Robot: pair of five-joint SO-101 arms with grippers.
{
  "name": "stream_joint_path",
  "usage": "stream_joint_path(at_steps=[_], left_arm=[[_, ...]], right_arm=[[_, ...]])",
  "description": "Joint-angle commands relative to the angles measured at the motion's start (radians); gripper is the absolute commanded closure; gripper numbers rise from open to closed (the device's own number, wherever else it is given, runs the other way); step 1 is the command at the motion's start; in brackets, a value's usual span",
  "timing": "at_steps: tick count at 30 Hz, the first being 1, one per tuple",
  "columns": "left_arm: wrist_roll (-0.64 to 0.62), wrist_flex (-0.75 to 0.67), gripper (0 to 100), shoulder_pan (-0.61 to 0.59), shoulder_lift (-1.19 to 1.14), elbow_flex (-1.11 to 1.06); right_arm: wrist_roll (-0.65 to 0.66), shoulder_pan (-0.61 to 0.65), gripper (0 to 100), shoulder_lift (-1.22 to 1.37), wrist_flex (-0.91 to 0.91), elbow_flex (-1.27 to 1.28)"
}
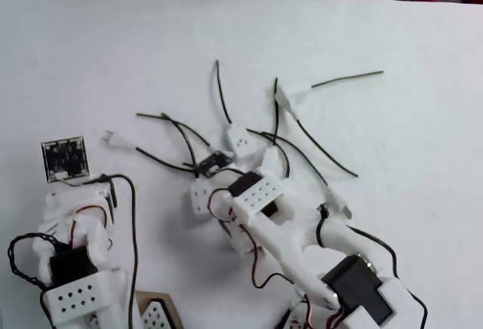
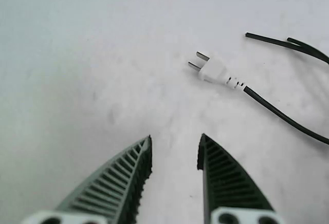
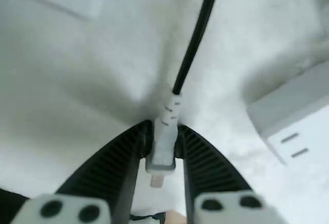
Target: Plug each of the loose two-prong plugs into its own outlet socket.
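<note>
My left gripper [image 2: 175,137] is open and holds nothing, low over the white table. A loose white two-prong plug [image 2: 213,71] with a black cable lies a short way ahead of it; in the high view this plug [image 1: 113,140] is just beyond the left arm [image 1: 75,253]. My right gripper [image 3: 162,126] is shut on another white plug [image 3: 163,144], whose cable runs away from the fingers. A white outlet socket [image 3: 290,131] with two slots sits close beside it. Further socket blocks [image 1: 241,140] [image 1: 201,195] lie around the right arm's tip [image 1: 226,167].
Two more plugs with black cables lie on the table, one at the back [image 1: 290,99] and one by the right arm [image 1: 339,204]. Loose cables cross the middle. A brown piece [image 1: 155,310] sits at the front edge. The table [image 1: 423,42] is bare at the back.
</note>
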State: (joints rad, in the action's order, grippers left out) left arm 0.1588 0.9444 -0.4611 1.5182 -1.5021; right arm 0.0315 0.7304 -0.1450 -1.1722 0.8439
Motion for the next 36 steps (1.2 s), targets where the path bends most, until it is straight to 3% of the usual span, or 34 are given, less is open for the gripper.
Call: stream_joint_path(at_steps=[1, 5, 21, 26, 36], left_arm=[[0.000, -0.025, 84, -0.007, 0.012, 0.006], [0.000, -0.023, 84, -0.007, 0.012, 0.006], [0.000, -0.023, 84, -0.007, 0.012, 0.006], [0.000, -0.023, 84, -0.007, 0.012, 0.006], [0.000, -0.023, 84, -0.007, 0.012, 0.006]], right_arm=[[0.000, 0.007, 93.1, -0.031, -0.010, -0.041], [-0.002, 0.013, 84.8, -0.031, -0.036, -0.041], [-0.041, 0.018, 90.2, -0.035, -0.033, -0.043], [-0.041, 0.018, 98.3, -0.035, -0.018, -0.043], [-0.041, 0.016, 92.5, -0.035, -0.018, -0.043]])
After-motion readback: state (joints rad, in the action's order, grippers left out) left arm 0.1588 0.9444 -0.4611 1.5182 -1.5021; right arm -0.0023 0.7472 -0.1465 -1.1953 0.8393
